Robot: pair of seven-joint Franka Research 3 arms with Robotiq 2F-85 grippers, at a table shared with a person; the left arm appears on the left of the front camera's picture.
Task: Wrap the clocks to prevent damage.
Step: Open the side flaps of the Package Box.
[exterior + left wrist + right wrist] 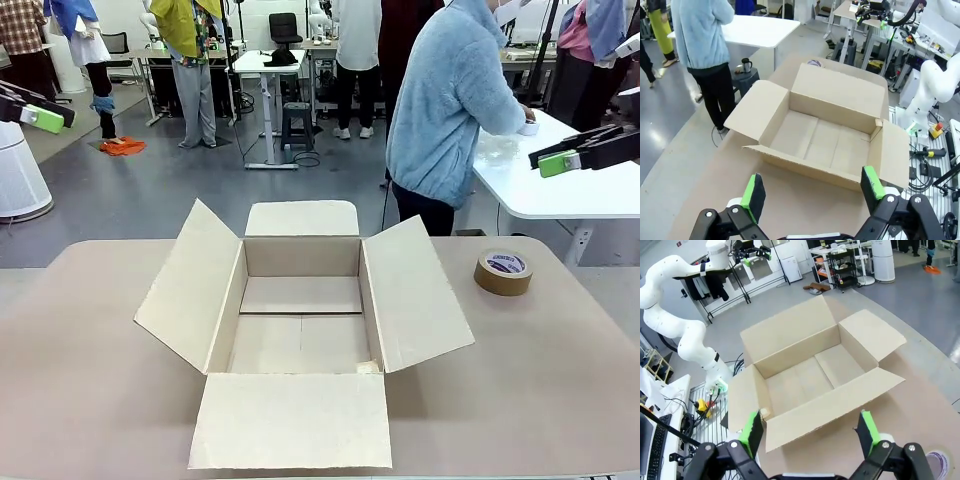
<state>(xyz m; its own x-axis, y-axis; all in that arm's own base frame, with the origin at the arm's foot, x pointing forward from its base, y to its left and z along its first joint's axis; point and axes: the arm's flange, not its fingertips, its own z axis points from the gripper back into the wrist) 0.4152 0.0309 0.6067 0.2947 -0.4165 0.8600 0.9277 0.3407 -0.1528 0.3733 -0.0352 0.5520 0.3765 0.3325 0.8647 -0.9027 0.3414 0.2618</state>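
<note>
Left hand [812, 189] and right hand [810, 429]: fingers wide apart, empty, raised on either side of the box [190, 290]. Clocks [497, 150]: apparently the clear bubble-wrap bundle on the far-right white tabletop [570, 200], beside the person [450, 100]. Likely light, soft outside and fragile inside. Grip gently across the flat sides.

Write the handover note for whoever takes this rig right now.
Left end effector: open, holding nothing, raised at the left of the table.
Right end effector: open, holding nothing, raised at its right.
Cardboard box: mid-table, flaps spread, nothing inside.
Tape roll: flat on the table, right of the box, apart from it.
Person: back turned at the white table beyond; something clear lies there, too small to tell.
Done: box open. Left: all the wrapping; nothing packed or taped.
</note>
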